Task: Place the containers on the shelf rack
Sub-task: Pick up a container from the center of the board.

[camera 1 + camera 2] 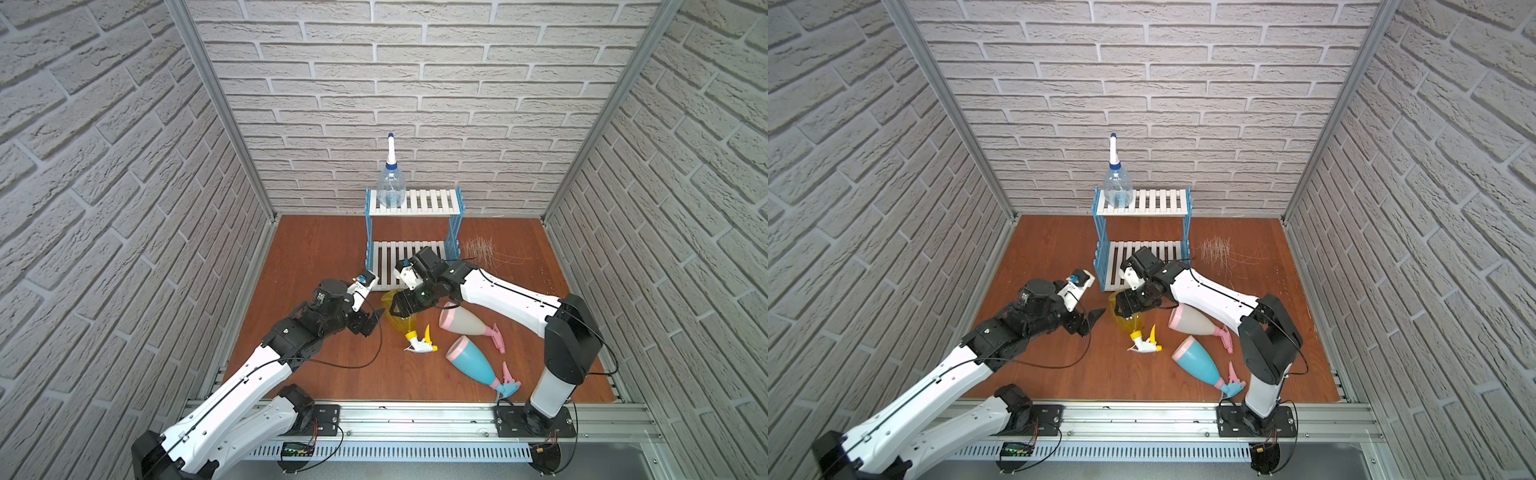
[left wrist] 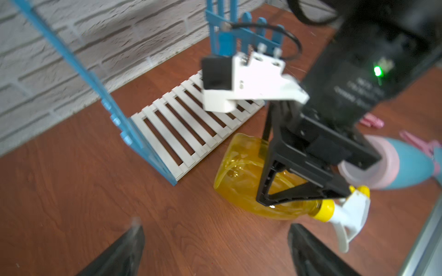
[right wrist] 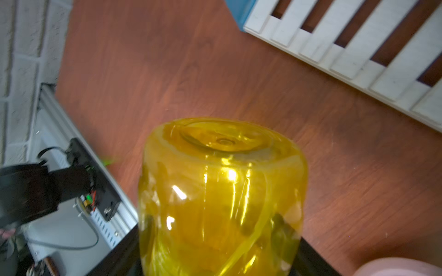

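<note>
Four spray bottles, one rack, two arms.

The rack is far centre against the wall and has two slatted shelves. The clear bottle stands upright on the left end of the top shelf. The lower shelf is bare. Two of the other bottles lie on their sides on the bench; the yellow one is held above it.

- **Yellow bottle**: just near of the rack's lower shelf, base pointing toward the rack, trigger head toward the near side.
- **Cream bottle**: just right of the yellow one.
- **Blue bottle**: nearer, and right of centre.

The right fingers are clamped across the yellow bottle's wide body, one on each side. The bottle looks to be off the bench, already lifted. The left fingers are spread wide and empty, hovering left of the yellow bottle.

**Handling (my guess):** the yellow bottle is thin see-through plastic and looks empty, so it is probably very light. The wall likely dents under a hard squeeze, and the smooth round surface is probably slippery.

**Where to hold:** mid-body works, with moderate force. The narrow neck under the yellow collar would be stiffer. It has to be tipped upright before it is set on the slats, and with the trigger head on top it may be tippy.
</note>
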`<state>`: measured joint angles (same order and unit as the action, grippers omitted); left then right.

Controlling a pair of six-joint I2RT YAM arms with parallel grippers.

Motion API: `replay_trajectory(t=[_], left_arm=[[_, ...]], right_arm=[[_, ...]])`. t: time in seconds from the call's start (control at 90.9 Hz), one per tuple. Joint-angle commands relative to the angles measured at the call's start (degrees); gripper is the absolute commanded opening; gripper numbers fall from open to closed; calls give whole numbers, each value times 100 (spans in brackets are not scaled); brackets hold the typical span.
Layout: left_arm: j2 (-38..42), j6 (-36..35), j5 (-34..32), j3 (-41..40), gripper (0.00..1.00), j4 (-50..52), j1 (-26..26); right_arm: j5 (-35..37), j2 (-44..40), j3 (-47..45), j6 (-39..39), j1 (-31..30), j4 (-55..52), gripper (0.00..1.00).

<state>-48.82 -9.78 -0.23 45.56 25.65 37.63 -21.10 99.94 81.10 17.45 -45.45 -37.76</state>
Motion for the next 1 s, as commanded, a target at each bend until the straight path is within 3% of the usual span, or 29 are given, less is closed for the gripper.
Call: replay_trajectory(t=[0.0,0.121,0.319,0.627,0.99], left_arm=[[-145,-1761,-743,139,98,476,613],[-188,-2581,-965,102,98,97,980],[-331,-3424,-844,104,98,-280,1095],[-607,-3945,11,312,98,-275,1492],[-1100,-4248,153,535,98,-137,1680]], right_arm=[[-864,-357,283,-902,111,-1196,78],[-1151,-530,446,-1198,217,-1652,78],[-1427,-608,606,-1539,276,-2159,78],[-2046,-448,978,-2057,335,-2868,78],[-2592,-248,1190,-2538,344,-3375,77]])
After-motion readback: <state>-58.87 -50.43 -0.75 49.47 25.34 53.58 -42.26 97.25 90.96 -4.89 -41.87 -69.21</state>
